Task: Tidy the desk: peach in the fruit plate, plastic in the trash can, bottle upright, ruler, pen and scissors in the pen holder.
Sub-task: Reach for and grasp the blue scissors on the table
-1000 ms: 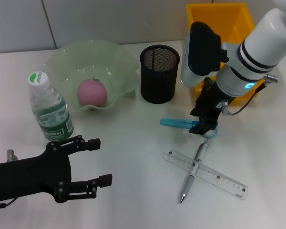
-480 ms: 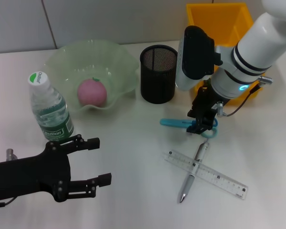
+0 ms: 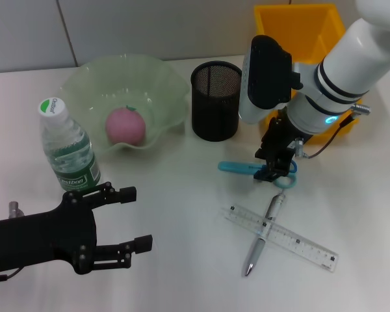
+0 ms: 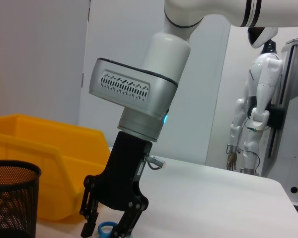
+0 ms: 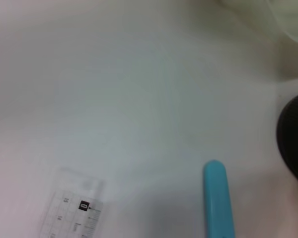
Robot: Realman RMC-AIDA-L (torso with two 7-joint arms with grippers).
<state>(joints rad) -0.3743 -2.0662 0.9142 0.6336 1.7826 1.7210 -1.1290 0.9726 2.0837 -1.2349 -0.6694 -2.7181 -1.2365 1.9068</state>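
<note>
Right gripper (image 3: 273,170) low over the surface (image 3: 182,195), jaws spread a little and straddling the handle end of the blue scissors (image 3: 242,167); whether the pads touch the handles cannot be told. In the left wrist view the same right gripper (image 4: 105,229) shows its two black fingers apart, with a blue handle loop between their tips. Scissors lie flat, blade end toward the robot's left, just in front of the black mesh pen holder (image 3: 217,100). The right wrist view shows only the blue blade cover of the scissors (image 5: 218,198), one end of the ruler (image 5: 72,210), the dark edge of the pen holder (image 5: 294,136) and part of the pale green plate. Nearer the robot, the clear ruler (image 3: 279,236) and the silver pen (image 3: 263,233) lie crossed on the surface, pen on top, close to the scissors' handles. Yellow bin (image 3: 299,29) stands behind the right arm. On the left side, the pink peach (image 3: 125,125) sits in the pale green fruit plate (image 3: 84,78); the water bottle (image 3: 67,145) stands upright just beside the plate, cap on. Left gripper (image 3: 131,219) hovers near the front edge, below the bottle, jaws wide apart and holding nothing.
</note>
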